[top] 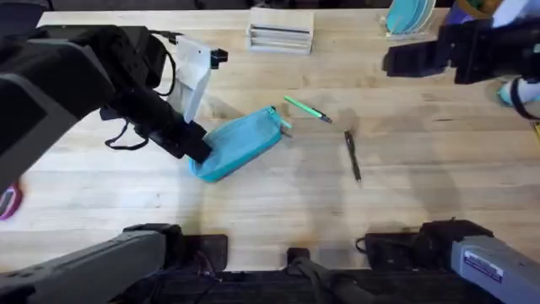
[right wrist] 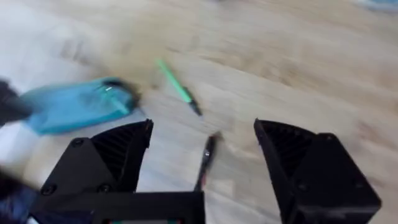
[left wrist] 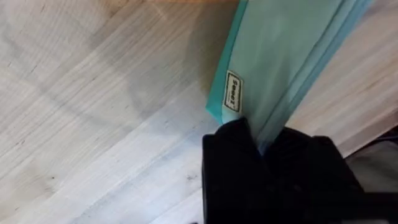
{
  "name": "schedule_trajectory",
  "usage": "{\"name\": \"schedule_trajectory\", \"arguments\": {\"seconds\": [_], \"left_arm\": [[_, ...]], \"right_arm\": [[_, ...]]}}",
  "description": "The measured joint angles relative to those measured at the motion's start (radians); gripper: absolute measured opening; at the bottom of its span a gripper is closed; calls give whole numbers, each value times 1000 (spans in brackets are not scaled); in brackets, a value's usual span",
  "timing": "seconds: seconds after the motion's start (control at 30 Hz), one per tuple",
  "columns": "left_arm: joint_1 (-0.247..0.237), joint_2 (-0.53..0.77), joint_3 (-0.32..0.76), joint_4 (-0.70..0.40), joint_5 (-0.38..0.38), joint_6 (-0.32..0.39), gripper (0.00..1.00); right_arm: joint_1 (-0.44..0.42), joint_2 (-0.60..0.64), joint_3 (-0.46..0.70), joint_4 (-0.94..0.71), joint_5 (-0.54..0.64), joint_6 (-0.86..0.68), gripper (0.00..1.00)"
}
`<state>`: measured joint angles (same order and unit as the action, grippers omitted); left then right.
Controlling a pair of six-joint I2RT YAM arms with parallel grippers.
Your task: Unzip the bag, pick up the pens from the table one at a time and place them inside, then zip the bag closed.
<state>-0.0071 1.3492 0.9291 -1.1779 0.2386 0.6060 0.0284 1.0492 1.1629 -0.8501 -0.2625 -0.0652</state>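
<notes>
The teal-blue bag (top: 245, 139) lies slantwise on the table (top: 278, 203), left of the middle. My left gripper (top: 198, 149) is shut on its near-left end; in the left wrist view the black fingers (left wrist: 233, 162) clamp the bag (left wrist: 280, 56) beside its small label. A light green pen (top: 306, 109) lies just right of the bag's far end. A black pen (top: 353, 156) rests farther right. My right gripper (top: 396, 61) hovers at the back right, open and holding nothing. In the right wrist view the right gripper (right wrist: 204, 127) looks over the bag (right wrist: 74, 106), green pen (right wrist: 177, 87) and black pen (right wrist: 206, 155).
A white stack (top: 280, 34) sits at the table's back edge, with teal plates (top: 411, 15) to its right. A pink object (top: 8, 203) shows at the left edge. Bare wood lies in front of the bag and between the two pens.
</notes>
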Motion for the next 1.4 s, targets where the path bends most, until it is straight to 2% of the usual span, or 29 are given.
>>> {"name": "schedule_trajectory", "arguments": {"seconds": [0.2, 0.4, 0.43, 0.63, 0.93, 1.4], "left_arm": [[0, 0, 0, 4, 0, 0, 42], [0, 0, 0, 4, 0, 0, 42], [0, 0, 0, 4, 0, 0, 42], [0, 0, 0, 4, 0, 0, 42], [0, 0, 0, 5, 0, 0, 43], [0, 0, 0, 5, 0, 0, 43]], "right_arm": [[127, 81, 1, 27, -145, -169, 997], [244, 130, 1, 35, -181, -265, 997], [331, 144, 1, 36, -189, -288, 997], [424, 207, 1, 40, -196, -300, 997], [483, 309, 1, 48, -196, -303, 997], [487, 319, 1, 93, -203, -299, 997]]}}
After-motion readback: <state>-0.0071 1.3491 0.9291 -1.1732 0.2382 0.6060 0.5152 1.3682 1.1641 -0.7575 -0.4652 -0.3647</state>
